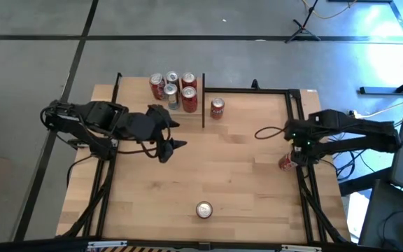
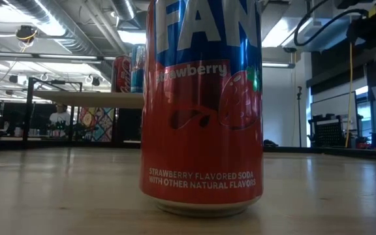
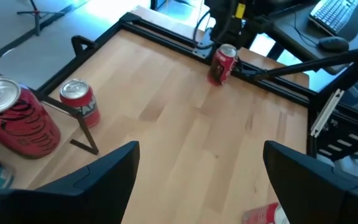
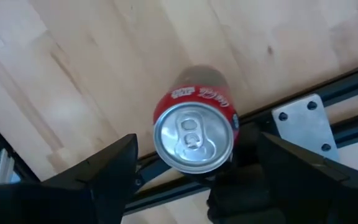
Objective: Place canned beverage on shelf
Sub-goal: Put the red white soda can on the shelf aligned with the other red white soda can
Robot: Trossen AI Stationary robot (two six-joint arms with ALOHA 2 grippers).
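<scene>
A red cola can [image 4: 194, 137] stands upright on the table at its right edge, against the black frame rail [image 4: 328, 99]; it also shows in the high view [image 1: 286, 163]. My right gripper [image 4: 194, 163] is open above it, one finger on each side of the can and apart from it. My left gripper [image 1: 170, 145] is open and empty over the table's left middle. The shelf [image 1: 135, 94] stands at the far edge with several cans [image 1: 173, 87] on it. One red can [image 1: 217, 107] stands just right of it.
A strawberry soda can [image 1: 203, 209] stands near the table's near edge, filling the low view [image 2: 201, 111]. Black frame rails [image 1: 296, 112] run along the table's edges. The wood between the arms is bare [image 1: 236, 161].
</scene>
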